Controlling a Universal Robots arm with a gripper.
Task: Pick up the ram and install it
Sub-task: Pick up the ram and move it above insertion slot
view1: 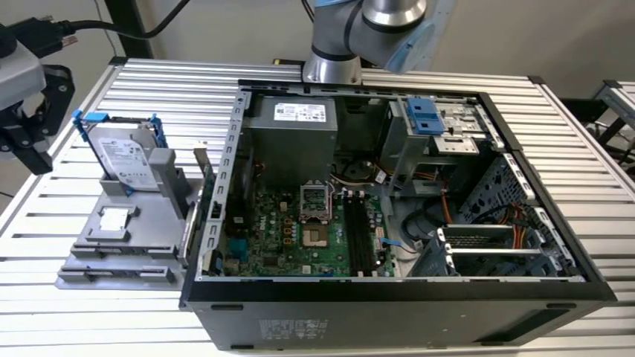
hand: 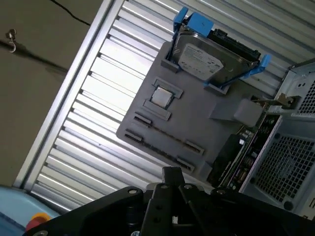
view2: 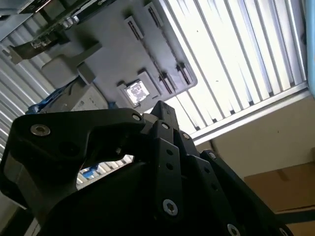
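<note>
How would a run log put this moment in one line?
pincer: near table edge, facing gray tray | ram: in long slotted holders on tray, untouched

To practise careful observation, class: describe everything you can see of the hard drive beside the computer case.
The hard drive is a flat silver metal box with a white label on its broad face. A blue plastic frame wraps its edges, with tabs sticking out at the upper corners. It stands on one edge, leaning back slightly, its lower end seated between blocks of the grey holder, which lies on the slatted table at the exterior view's left of the open case.
</note>
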